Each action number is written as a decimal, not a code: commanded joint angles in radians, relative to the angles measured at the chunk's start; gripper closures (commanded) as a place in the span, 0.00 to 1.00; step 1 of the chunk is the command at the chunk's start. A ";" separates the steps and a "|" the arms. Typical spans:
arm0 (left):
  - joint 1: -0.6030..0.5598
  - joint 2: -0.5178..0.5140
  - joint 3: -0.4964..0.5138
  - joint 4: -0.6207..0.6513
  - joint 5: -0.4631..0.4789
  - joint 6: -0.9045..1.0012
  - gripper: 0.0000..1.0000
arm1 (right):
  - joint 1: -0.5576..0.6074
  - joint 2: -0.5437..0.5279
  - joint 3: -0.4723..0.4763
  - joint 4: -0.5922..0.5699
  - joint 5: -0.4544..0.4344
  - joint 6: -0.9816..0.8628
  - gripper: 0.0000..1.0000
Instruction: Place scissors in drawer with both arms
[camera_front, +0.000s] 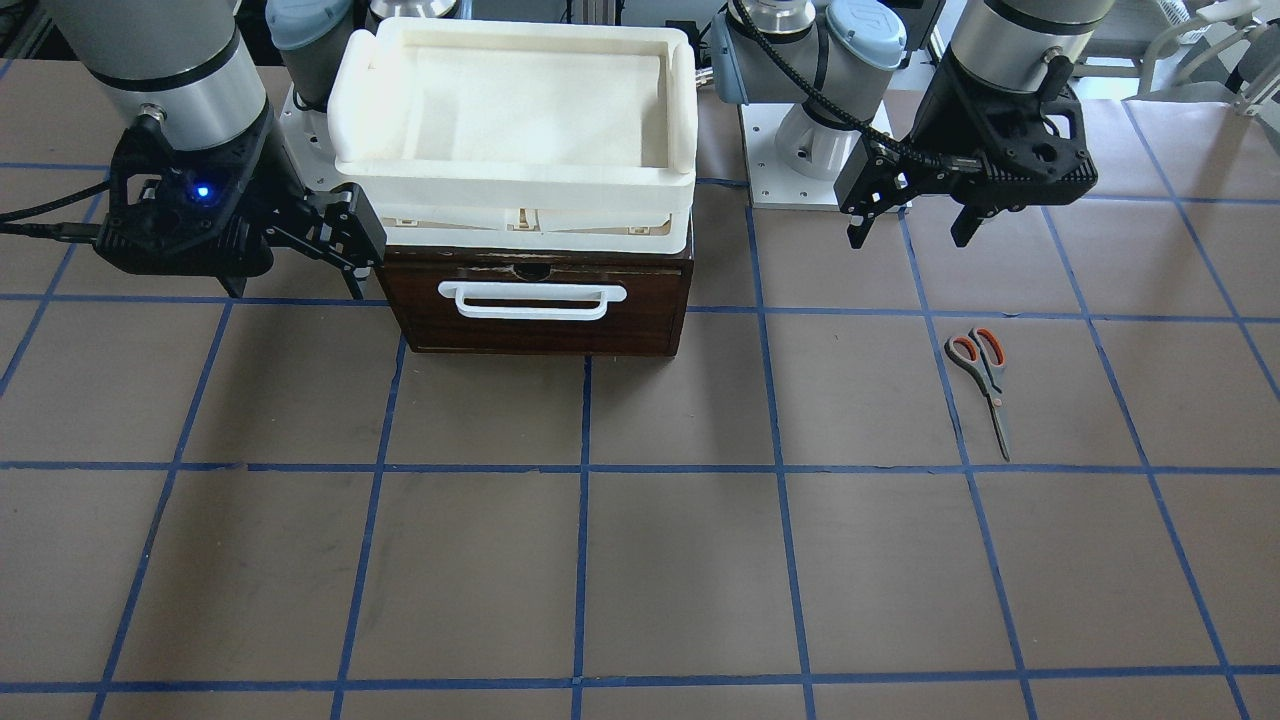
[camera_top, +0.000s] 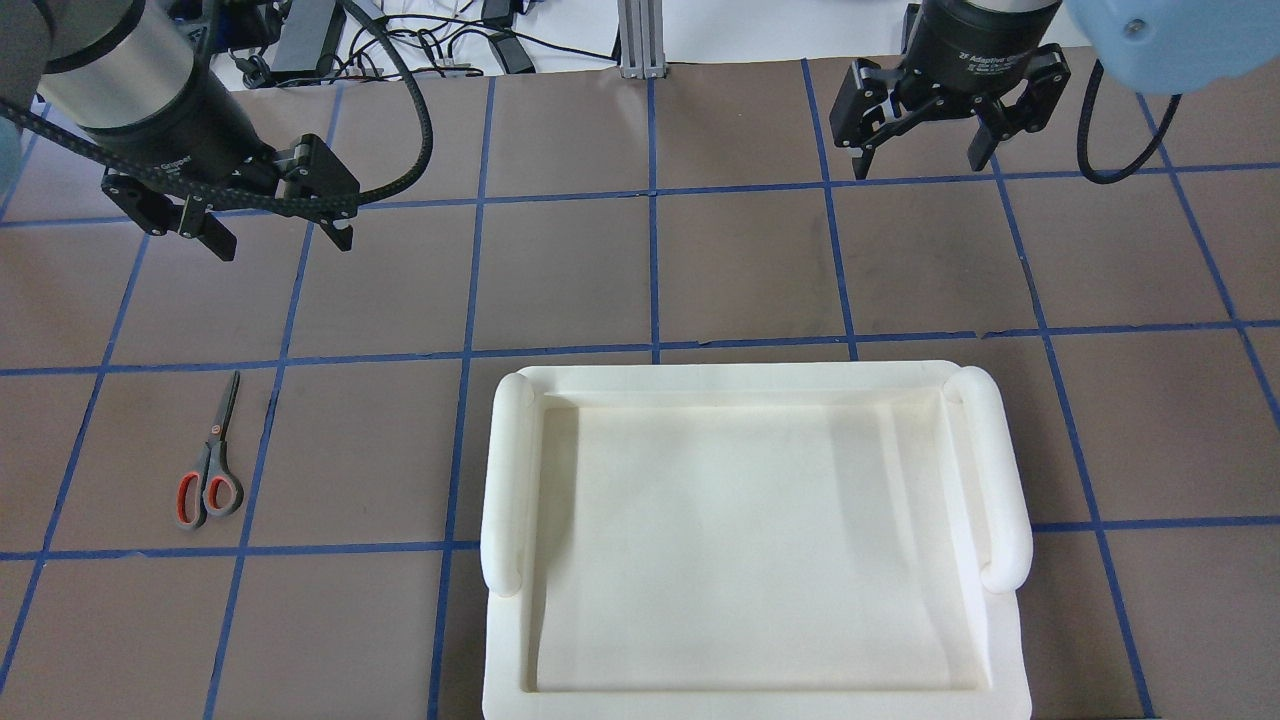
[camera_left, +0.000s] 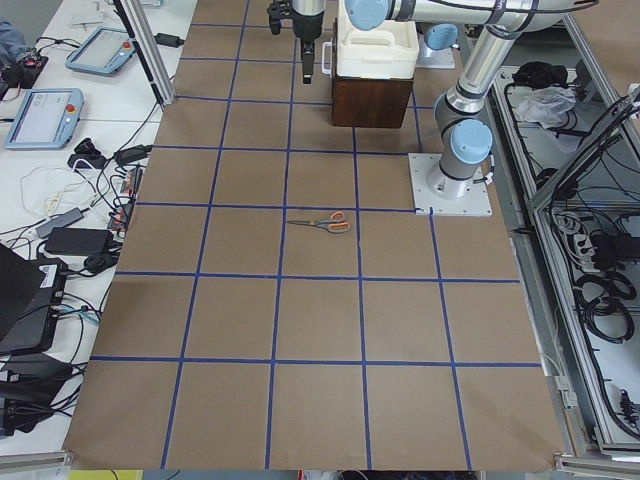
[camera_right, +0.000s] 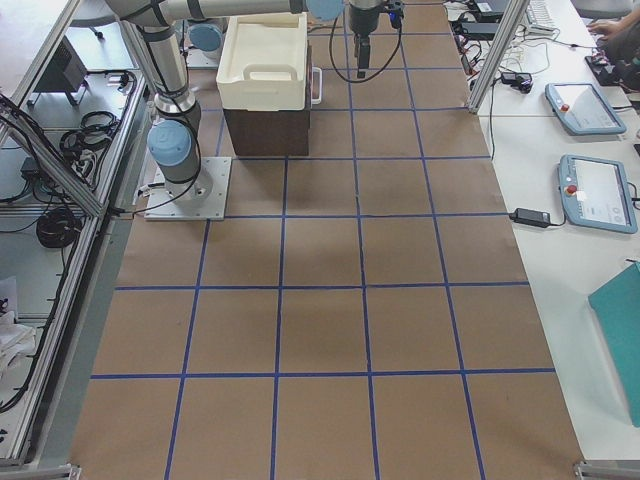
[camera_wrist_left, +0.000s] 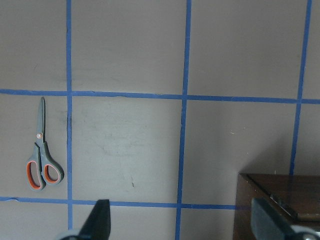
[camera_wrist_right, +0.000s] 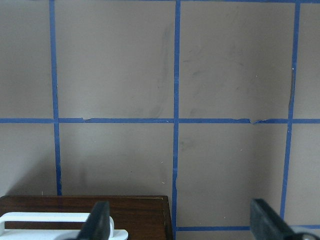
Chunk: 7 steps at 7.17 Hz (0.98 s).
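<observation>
The scissors (camera_front: 981, 378) lie closed and flat on the brown table, on my left side; they also show in the overhead view (camera_top: 210, 460) and the left wrist view (camera_wrist_left: 42, 160). The drawer (camera_front: 535, 318) is shut, its dark front and white bar handle (camera_front: 532, 301) facing away from me. My left gripper (camera_front: 910, 236) is open and empty, hovering above the table beyond the scissors (camera_top: 283, 243). My right gripper (camera_front: 297, 290) is open and empty, beside the drawer's front corner (camera_top: 920, 165). The right wrist view shows the drawer front (camera_wrist_right: 85, 210) below the open fingers (camera_wrist_right: 97, 222).
A white foam tray (camera_front: 685, 110) sits on top of the drawer box and hides it in the overhead view (camera_top: 505, 480). Blue tape lines grid the table. Both arm bases (camera_front: 810, 140) stand behind the box. Tablets and cables (camera_left: 60, 110) lie on side benches.
</observation>
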 joint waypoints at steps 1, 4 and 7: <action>-0.002 0.001 0.000 0.001 0.000 -0.001 0.00 | 0.000 0.000 0.001 0.000 0.000 0.000 0.00; -0.002 -0.002 0.000 0.001 0.000 0.000 0.00 | -0.003 0.011 0.001 -0.012 0.006 -0.006 0.00; -0.003 -0.004 -0.023 0.002 -0.001 0.003 0.00 | -0.002 0.002 0.001 -0.029 0.014 0.046 0.00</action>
